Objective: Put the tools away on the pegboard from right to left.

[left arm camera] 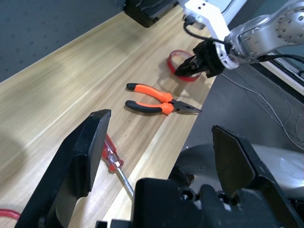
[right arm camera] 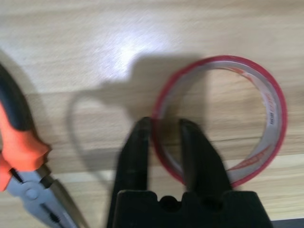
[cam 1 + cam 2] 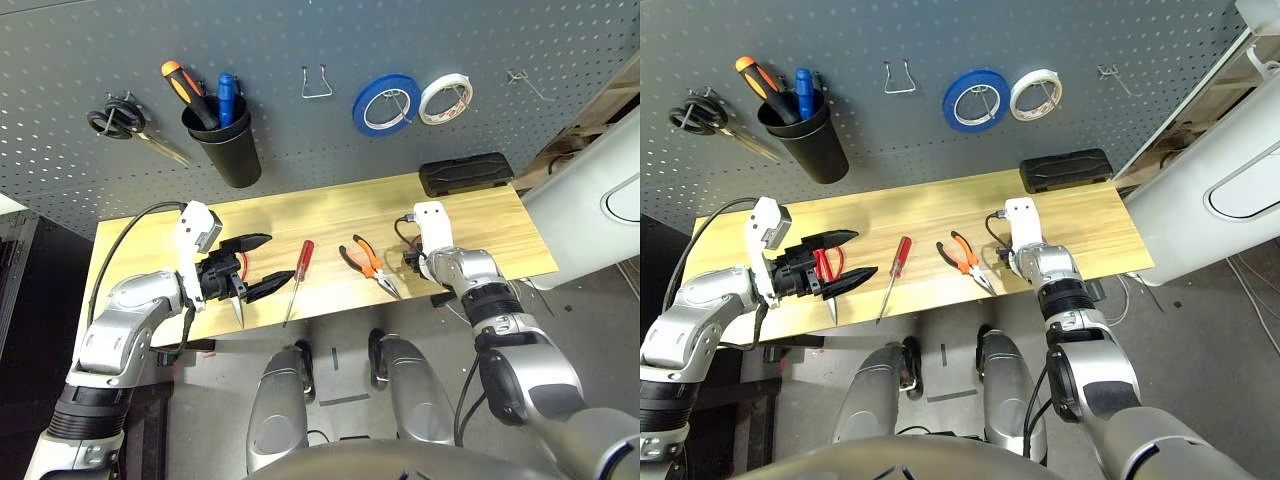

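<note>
My right gripper is hiding part of the tape ring; my jaws are straddling and closing on its rim.

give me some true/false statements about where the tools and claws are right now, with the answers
1. The right claw has its fingers on either side of the red tape ring's wall. True.
2. The pliers hang on a pegboard hook. False: they lie on the table, between the screwdriver and the right claw.
3. The left claw is open, with nothing between its fingers. True.
4. The blue tape roll lies on the table. False: it hangs on the pegboard, beside the white tape roll.
5. The black cup on the pegboard is empty. False: tool handles stick out of it.
</note>
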### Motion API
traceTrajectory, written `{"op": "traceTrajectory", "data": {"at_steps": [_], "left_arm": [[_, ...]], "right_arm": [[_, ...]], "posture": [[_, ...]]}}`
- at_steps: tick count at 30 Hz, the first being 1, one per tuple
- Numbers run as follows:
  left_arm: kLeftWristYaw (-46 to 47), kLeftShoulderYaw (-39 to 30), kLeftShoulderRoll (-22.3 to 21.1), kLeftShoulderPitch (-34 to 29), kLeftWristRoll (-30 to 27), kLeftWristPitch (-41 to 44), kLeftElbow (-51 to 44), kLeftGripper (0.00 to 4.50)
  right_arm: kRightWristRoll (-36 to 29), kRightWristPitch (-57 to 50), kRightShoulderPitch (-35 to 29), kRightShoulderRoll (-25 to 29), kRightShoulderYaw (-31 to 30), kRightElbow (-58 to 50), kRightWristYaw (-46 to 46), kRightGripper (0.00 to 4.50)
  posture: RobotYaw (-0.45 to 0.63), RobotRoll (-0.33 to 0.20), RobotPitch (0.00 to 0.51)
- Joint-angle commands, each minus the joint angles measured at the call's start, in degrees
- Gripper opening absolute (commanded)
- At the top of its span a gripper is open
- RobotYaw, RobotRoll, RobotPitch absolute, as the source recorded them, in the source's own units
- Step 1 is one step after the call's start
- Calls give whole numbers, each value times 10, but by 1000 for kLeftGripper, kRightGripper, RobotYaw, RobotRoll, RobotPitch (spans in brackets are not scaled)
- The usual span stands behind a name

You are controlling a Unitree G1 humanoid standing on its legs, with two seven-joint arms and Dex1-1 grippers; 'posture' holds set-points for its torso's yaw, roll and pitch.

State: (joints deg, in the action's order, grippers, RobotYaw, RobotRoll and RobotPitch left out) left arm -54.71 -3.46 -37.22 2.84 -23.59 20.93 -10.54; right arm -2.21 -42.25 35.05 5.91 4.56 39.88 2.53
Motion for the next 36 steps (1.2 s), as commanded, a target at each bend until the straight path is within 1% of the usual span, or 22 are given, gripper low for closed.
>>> {"op": "traceTrajectory", "data": {"at_steps": [1,2,8,10,16,19,23,30,33,36], "left_arm": [[0,1,3,0,6,-17,19,4500],[0,1,4,2,7,-22,25,4500],[-11,4,10,7,13,-70,60,4500],[-12,7,14,10,13,-82,66,4500],[-7,10,31,27,17,-100,82,4500],[-9,2,34,35,12,-106,95,4500],[-17,-11,28,39,3,-110,106,4500],[-25,-36,17,37,-18,-100,89,4500],[-15,-60,16,41,-34,-96,81,4500],[-17,-82,4,38,-46,-90,73,4500]], "right_arm": [[4,-16,-35,12,-2,-76,-5,29],[4,-27,-44,16,-4,-104,-2,29],[10,-88,-112,54,-12,-300,7,29],[13,-87,-133,69,-14,-354,10,29],[18,-100,-171,76,-3,-448,-4,29],[22,-94,-178,77,-5,-476,-5,29],[32,-81,-183,85,-9,-498,-7,29],[55,-17,-188,116,-7,-531,-6,29],[60,11,-185,137,-5,-540,2,29],[60,46,-179,157,1,-540,12,29]], "posture": [[-99,0,183],[-109,0,167],[-131,0,139],[-135,0,123],[-142,0,87],[-147,0,78],[-146,0,71],[-135,0,74],[-133,0,75],[-129,0,80]]}}
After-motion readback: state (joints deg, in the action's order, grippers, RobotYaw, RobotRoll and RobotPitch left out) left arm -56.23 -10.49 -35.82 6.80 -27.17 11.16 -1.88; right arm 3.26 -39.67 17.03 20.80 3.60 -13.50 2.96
